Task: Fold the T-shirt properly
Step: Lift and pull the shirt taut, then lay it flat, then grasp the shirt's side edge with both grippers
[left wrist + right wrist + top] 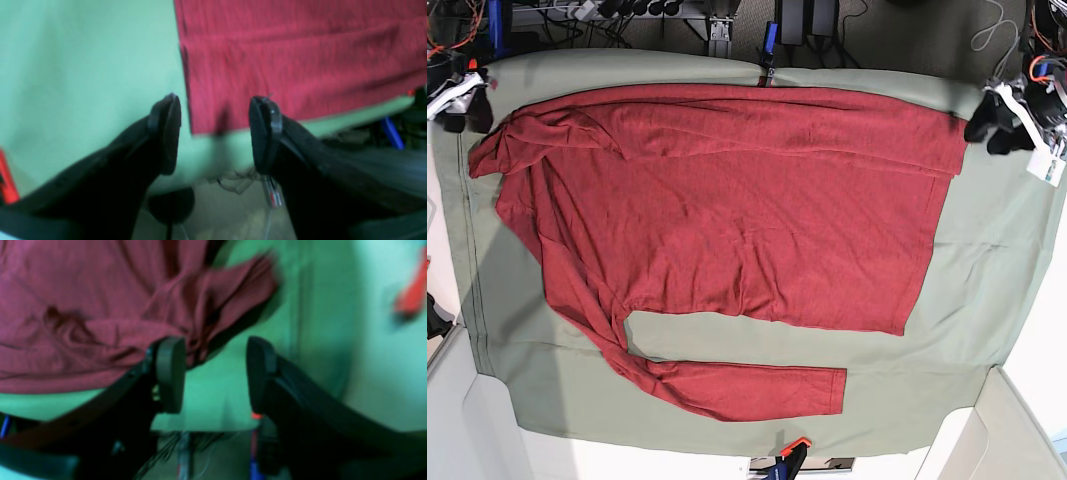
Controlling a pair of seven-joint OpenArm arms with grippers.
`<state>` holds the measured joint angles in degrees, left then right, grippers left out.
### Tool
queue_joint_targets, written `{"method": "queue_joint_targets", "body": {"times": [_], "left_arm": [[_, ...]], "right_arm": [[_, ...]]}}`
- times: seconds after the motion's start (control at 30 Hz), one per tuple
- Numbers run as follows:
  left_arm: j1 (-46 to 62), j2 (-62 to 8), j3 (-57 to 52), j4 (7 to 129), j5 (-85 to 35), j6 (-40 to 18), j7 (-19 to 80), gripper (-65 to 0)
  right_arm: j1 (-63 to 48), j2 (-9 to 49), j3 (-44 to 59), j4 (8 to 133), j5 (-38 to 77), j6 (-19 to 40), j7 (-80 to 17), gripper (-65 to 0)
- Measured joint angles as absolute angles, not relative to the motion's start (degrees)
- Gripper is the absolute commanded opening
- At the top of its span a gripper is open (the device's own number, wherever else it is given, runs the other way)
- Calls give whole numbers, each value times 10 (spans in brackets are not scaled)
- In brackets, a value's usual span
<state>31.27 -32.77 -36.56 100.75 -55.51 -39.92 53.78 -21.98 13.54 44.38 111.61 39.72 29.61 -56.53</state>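
One T-shirt [727, 220], dark red, lies spread on the single sage-green cloth [987, 270] covering the worktop, its top edge folded over in a band along the far side and one long strip of fabric trailing toward the near edge. Two grippers are in view: the left gripper [215, 133] hovers by a shirt corner with its jaws parted and empty, and the right gripper [215, 373] sits beside a bunched sleeve, jaws likewise released, holding nothing
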Motion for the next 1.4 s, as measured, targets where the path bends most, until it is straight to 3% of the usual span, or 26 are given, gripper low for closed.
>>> {"method": "queue_joint_targets", "body": {"times": [0.33, 0.6, 0.8, 1.07, 1.23, 1.4], "left_arm": [[215, -355, -352, 1007, -569, -399, 526, -295], [185, -370, -251, 1007, -514, -398, 516, -295], [183, -368, -240, 1007, -482, -398, 481, -294], [132, -368, -241, 947, -476, -398, 475, -284], [63, -367, -236, 846, -483, -396, 466, -284], [-26, -366, -165, 748, -461, -395, 428, -284]], "right_arm": [[-55, 136, 408, 1059, 347, 282, -519, -353], [145, 136, 336, 817, 275, 267, -478, -353], [256, 136, 279, 624, 212, 263, -439, -353], [279, 135, 150, 535, 198, 244, -390, -353], [283, 135, 142, 533, 188, 240, -395, -353], [283, 135, 142, 533, 209, 240, -417, -353]]}}
